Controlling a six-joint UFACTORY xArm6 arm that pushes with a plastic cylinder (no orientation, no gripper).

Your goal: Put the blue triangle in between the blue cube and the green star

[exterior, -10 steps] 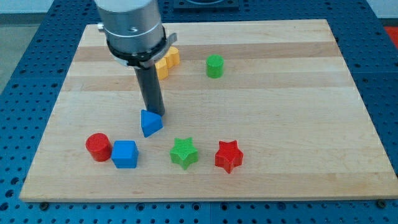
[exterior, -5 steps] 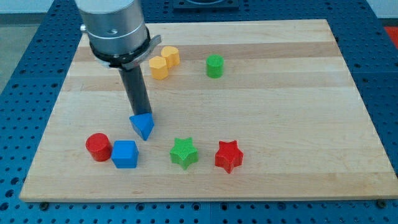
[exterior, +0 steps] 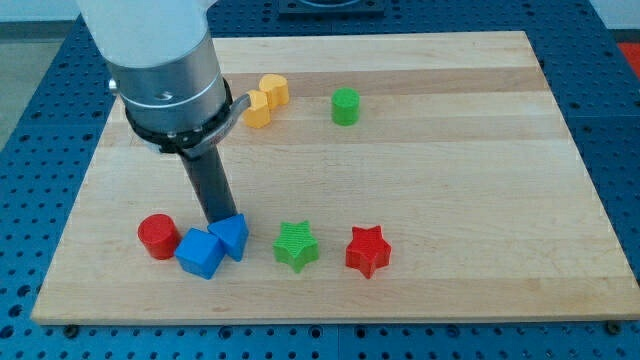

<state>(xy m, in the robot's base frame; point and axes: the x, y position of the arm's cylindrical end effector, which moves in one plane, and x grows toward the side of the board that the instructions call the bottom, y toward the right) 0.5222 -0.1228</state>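
Observation:
The blue triangle point(exterior: 232, 236) lies near the view's bottom left, pressed against the blue cube point(exterior: 200, 253) on its left. The cube sits turned at an angle. The green star point(exterior: 296, 245) lies to the triangle's right, a small gap apart. My tip point(exterior: 219, 219) touches the triangle's upper left edge, just above the cube. The arm's body hides the board above it.
A red cylinder point(exterior: 157, 236) sits just left of the blue cube. A red star point(exterior: 367, 250) lies right of the green star. Two yellow blocks point(exterior: 265, 100) and a green cylinder point(exterior: 345, 105) sit near the view's top. The wooden board point(exterior: 450, 170) rests on a blue perforated table.
My tip moved toward the view's bottom left, pushing the blue triangle against the blue cube. The cube has been nudged and turned. The other blocks have not moved.

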